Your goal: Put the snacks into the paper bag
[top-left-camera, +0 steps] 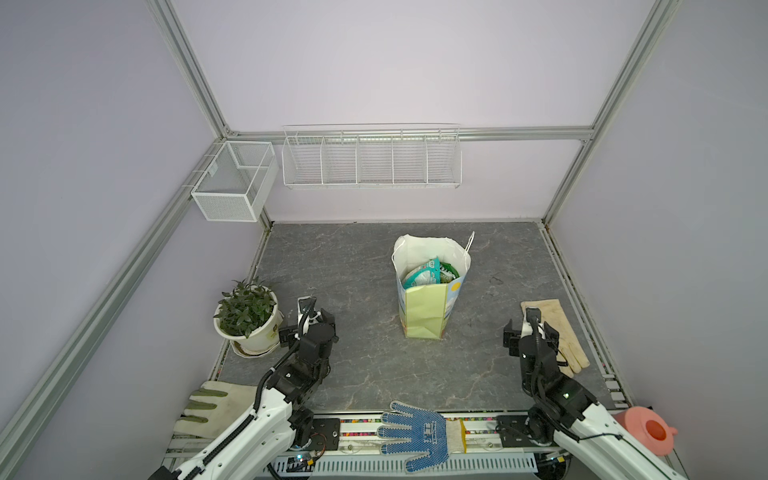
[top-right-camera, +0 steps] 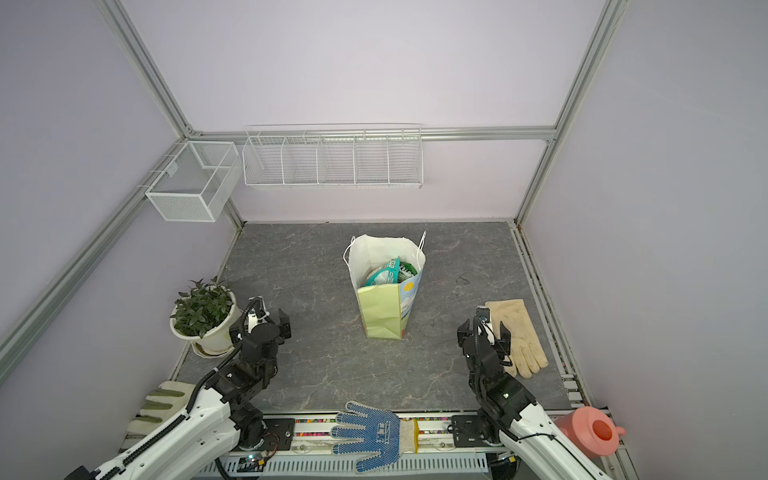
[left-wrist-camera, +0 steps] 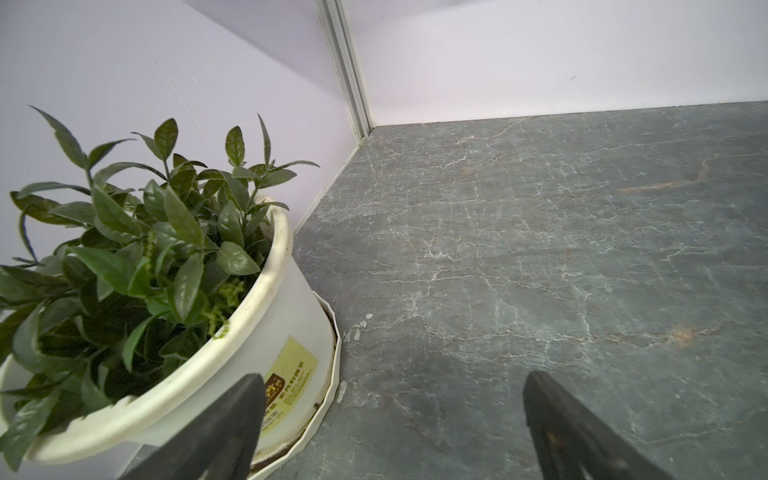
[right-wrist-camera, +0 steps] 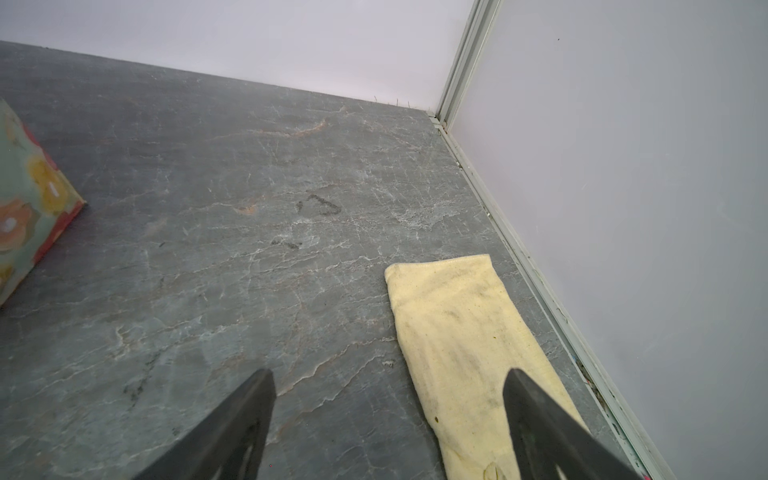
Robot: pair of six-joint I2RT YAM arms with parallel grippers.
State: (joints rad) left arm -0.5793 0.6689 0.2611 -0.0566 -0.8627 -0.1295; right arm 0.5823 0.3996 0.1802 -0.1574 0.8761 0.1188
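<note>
The paper bag (top-left-camera: pixel 423 309) (top-right-camera: pixel 379 309) stands upright and open at the middle of the grey stone table, pale yellow-green side panel facing me. Teal and green snacks (top-left-camera: pixel 431 272) (top-right-camera: pixel 390 272) lie inside it, showing over the rim. No snack lies on the table in these views. My left gripper (top-left-camera: pixel 308 327) (left-wrist-camera: pixel 392 378) hovers open and empty at the left, beside the plant pot. Open as well, my right gripper (top-left-camera: pixel 530 332) (right-wrist-camera: pixel 390 372) hangs at the right, one finger above a cream glove. In the right wrist view a printed face of the bag (right-wrist-camera: pixel 25 199) shows at the edge.
A potted plant (top-left-camera: pixel 249 332) (left-wrist-camera: pixel 124 270) stands at the left edge. A cream glove (top-left-camera: pixel 555 332) (right-wrist-camera: pixel 457 332) lies at the right, a blue dotted glove (top-left-camera: pixel 415 434) at the front rail, another glove (top-left-camera: pixel 208 409) front left. A pink watering can (top-left-camera: pixel 646 430) sits front right. Wire baskets (top-left-camera: pixel 372 160) hang on the back wall.
</note>
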